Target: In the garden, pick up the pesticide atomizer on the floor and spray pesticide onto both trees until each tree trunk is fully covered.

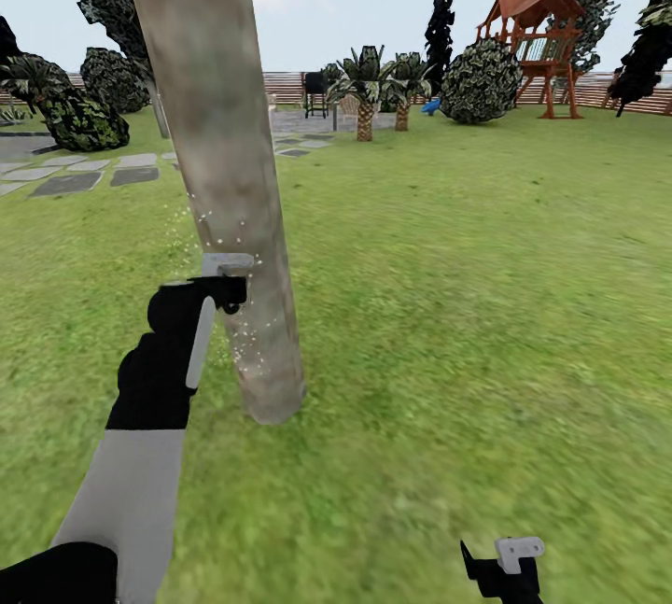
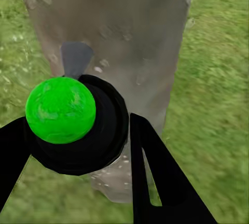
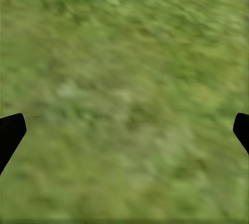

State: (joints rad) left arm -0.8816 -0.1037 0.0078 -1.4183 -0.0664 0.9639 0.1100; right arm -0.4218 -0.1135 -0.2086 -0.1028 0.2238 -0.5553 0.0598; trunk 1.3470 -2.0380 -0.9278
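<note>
Left tool [image 2: 78, 146] grips one atomizer [image 2: 78, 125] (green-capped) beside one trunk [image 1: 224, 165]; right tool [image 3: 124, 130] open

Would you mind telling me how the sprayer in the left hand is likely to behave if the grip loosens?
The sprayer looks rounded, dark with a green ball top, so it would probably slip and roll. It seems small and likely light. The left hand pinches it between two narrow fingers.

A red-roofed wooden play tower [image 1: 537, 49] was seen near the far fence. Two small palms [image 1: 378, 86] were set beside a dark grill [image 1: 315, 92]. Grey stepping stones [image 1: 79, 173] were laid in the grass.
</note>
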